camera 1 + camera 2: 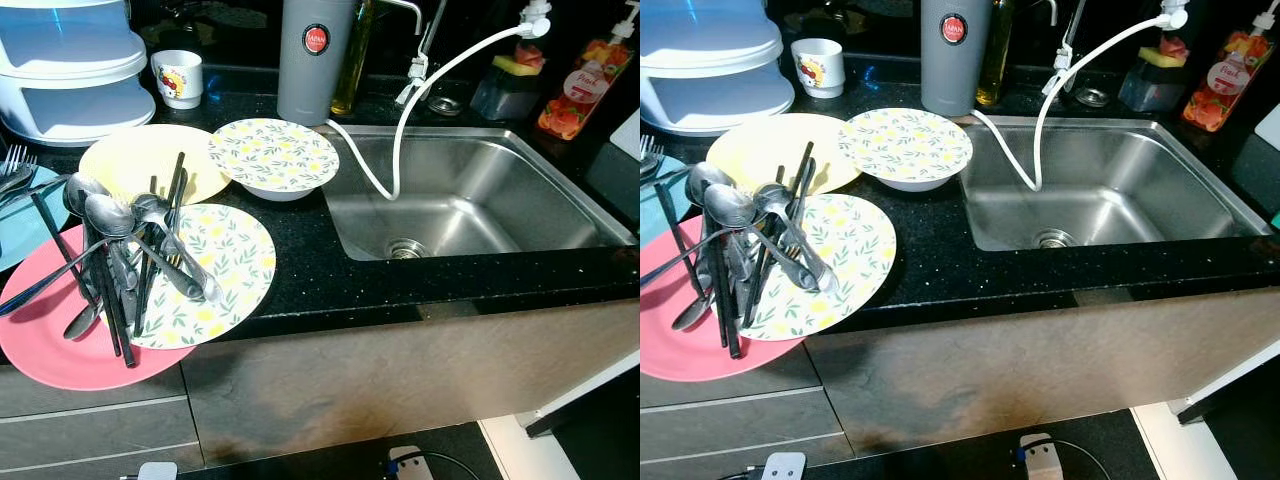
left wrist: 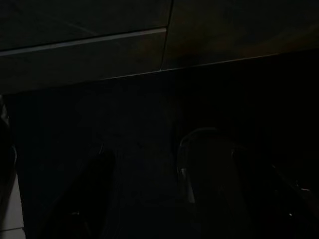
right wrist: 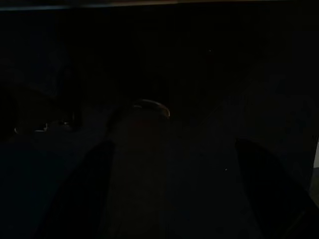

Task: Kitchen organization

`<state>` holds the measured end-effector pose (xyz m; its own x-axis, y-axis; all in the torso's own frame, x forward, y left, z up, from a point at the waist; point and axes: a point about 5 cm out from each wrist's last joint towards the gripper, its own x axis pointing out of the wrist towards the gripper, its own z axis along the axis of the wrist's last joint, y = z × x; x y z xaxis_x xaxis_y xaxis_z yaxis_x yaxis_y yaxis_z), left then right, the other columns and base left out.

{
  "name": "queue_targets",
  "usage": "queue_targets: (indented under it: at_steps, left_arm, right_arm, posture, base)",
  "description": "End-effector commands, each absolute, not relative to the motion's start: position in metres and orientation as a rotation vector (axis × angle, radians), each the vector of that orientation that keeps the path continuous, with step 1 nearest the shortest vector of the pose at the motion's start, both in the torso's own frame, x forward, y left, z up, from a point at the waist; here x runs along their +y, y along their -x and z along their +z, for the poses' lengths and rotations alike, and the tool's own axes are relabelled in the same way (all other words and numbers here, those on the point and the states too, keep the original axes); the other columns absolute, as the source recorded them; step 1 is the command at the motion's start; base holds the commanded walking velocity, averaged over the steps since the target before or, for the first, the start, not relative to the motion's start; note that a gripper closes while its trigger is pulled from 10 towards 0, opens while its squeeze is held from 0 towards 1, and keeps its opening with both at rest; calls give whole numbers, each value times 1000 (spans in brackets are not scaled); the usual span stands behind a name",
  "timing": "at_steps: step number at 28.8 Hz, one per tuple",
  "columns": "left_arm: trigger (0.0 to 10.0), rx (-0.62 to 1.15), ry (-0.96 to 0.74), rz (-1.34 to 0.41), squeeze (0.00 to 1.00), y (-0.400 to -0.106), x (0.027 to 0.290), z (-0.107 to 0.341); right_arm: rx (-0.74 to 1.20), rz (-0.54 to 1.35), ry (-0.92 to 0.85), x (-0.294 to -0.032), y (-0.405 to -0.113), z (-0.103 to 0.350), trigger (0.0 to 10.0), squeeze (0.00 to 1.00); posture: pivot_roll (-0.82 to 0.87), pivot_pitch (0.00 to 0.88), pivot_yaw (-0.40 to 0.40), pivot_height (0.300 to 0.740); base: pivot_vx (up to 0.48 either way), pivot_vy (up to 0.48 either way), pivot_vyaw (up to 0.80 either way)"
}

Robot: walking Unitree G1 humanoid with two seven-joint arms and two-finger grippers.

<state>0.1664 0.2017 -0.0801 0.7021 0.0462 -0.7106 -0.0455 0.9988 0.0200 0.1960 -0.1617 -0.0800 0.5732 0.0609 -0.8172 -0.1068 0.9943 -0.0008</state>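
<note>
On the black counter (image 1: 300, 270) left of the sink lies a floral plate (image 1: 225, 265) overlapping a pink plate (image 1: 50, 345). A pile of spoons and black chopsticks (image 1: 125, 255) rests across both. Behind them are a pale yellow plate (image 1: 125, 160) and a floral bowl (image 1: 275, 157), which stands by the sink's corner. A blue plate with forks (image 1: 15, 170) is at the far left edge. Both arms hang low in the shade. In the dark wrist views, my left gripper (image 2: 189, 159) and my right gripper (image 3: 174, 143) are open and hold nothing.
The steel sink (image 1: 470, 200) has a white hose (image 1: 400, 120) hanging into it. Behind stand a grey flask (image 1: 313, 60), an oil bottle (image 1: 352, 60), a mug (image 1: 178, 78), a white tiered rack (image 1: 70, 70), a sponge holder (image 1: 510, 85) and a soap bottle (image 1: 583, 90). White parts of my arms show above the floor.
</note>
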Motion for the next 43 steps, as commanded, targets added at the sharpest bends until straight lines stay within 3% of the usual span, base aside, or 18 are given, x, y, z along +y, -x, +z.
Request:
queue_targets:
  at_steps: [1,20,25,43]
  left_arm:
    - [10000,809,-7,43,0,-160,202,-83]
    - [10000,754,-3,27,0,-174,200,-73]
    - [10000,732,-9,40,0,-178,205,-69]
    - [10000,773,35,17,0,-179,197,-71]
  right_arm:
    - [980,82,57,-168,-188,-84,10000,0]
    - [945,82,42,-161,-200,-78,10000,0]
    - [959,59,31,-165,-194,-81,10000,0]
    - [931,62,30,-162,-208,-74,10000,0]
  posture:
    - [71,156,-92,740]
    - [67,148,-55,740]
    - [88,150,-79,740]
    - [85,79,-82,740]
  base:
    - [0,0,0]
    - [0,0,0]
    - [0,0,0]
    - [0,0,0]
